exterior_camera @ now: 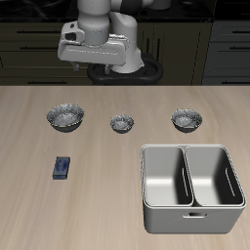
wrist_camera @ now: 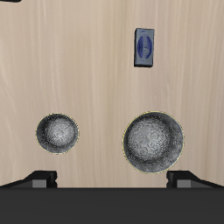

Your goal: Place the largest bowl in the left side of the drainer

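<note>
The largest bowl (exterior_camera: pixel 65 118) (wrist_camera: pixel 153 142), grey-blue and speckled with a pale rim, stands upright on the table at one end of a row of three bowls. The drainer (exterior_camera: pixel 144 186), a grey metal tub with two basins, sits near the table's front edge on the far side from that bowl; both basins look empty. My gripper (exterior_camera: pixel 103 66) (wrist_camera: pixel 114 180) hangs high above the table, behind the row of bowls. It is open and holds nothing. In the wrist view its two fingertips (wrist_camera: pixel 40 179) stand wide apart.
The tiny speckled bowl (exterior_camera: pixel 122 123) (wrist_camera: pixel 57 133) stands in the middle of the row, and the mid-sized speckled bowl (exterior_camera: pixel 187 119) stands behind the drainer. A small blue flat object (exterior_camera: pixel 62 168) (wrist_camera: pixel 145 46) lies in front of the largest bowl.
</note>
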Motion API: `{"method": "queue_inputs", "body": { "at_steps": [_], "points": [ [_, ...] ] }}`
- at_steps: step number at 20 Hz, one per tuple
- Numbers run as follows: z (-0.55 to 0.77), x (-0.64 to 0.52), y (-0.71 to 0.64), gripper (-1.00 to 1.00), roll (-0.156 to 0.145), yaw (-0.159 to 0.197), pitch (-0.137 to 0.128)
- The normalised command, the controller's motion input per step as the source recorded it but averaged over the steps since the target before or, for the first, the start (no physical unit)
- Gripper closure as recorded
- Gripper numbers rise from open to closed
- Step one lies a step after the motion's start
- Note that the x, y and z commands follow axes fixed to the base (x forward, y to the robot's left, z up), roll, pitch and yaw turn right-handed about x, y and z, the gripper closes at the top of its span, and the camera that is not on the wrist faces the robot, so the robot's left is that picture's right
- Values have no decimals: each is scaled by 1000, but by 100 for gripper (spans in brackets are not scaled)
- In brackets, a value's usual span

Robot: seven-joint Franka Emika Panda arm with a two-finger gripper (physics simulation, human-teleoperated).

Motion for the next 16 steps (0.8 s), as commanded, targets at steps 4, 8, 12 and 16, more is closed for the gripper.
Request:
{"method": "queue_inputs", "body": {
  "at_steps": [4,8,12,16],
  "points": [
    [-54,-3,-385,-100,-25,-6,7],
    [1,-29,-326,-100,-11,-7,-2],
    [-48,-50,-175,-100,42,47,12],
    [-124,3,-125,-100,31,52,38]
  ]
}}
